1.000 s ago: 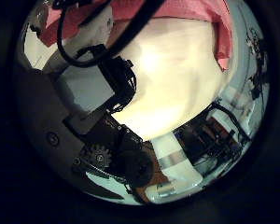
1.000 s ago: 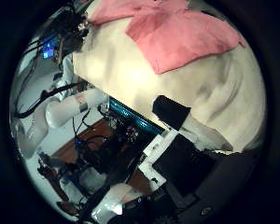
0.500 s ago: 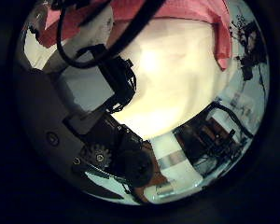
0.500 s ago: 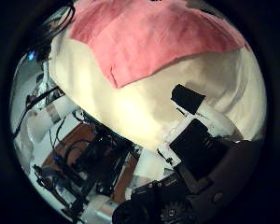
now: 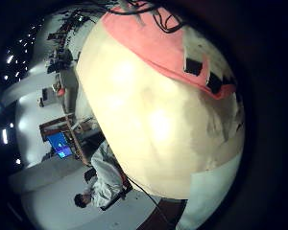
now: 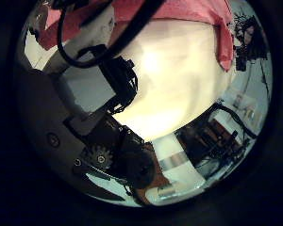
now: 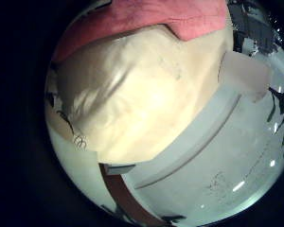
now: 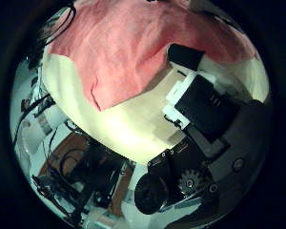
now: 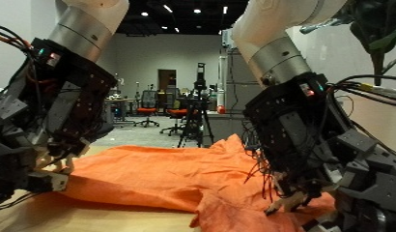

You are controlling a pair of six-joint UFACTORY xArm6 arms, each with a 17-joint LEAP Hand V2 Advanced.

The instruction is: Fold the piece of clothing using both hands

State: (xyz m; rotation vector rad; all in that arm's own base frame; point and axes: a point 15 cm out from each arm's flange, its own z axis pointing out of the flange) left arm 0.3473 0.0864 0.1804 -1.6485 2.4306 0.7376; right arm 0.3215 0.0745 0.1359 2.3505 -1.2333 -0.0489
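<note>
Since the earlier frames the right thumb-side palm view has shifted. The garment [image 8: 124,48] now fills more of it, and one of the right hand's own fingers [image 8: 200,91] lies across the cloth's edge, so that hand has come closer to the garment. The left thumb-side view is nearly unchanged, so the left hand has held its place.

**Right hand [image 9: 314,164].** In the outside view it hangs low over the near, bunched side of the garment [image 9: 159,174], with its fingertips [image 9: 295,200] pointing down at or onto the cloth. Whether they have closed on any fabric cannot be told.

**Left hand [image 9: 38,145].** It sits low at the opposite end of the garment, fingers down near the cloth's edge. Its thumb-side view shows mostly bare counter [image 6: 179,85], with the garment [image 6: 219,38] only at the margin. Grip cannot be told.

**Garment.** It is orange and lies spread on the pale counter [image 9: 96,218]. It is largely flat, with a raised ridge of folds toward the right hand. No completed fold is evident.

**Step in hand (judgement).** This is the approach and first grasp, with each hand stationed at one end of the cloth.

**Next move (judgement).**
- Both hands need a secure pinch on the fabric edge alone.
- They should then lift evenly and carry the edge across together.
- The left hand appears to need no reach inward onto the cloth first.
</note>
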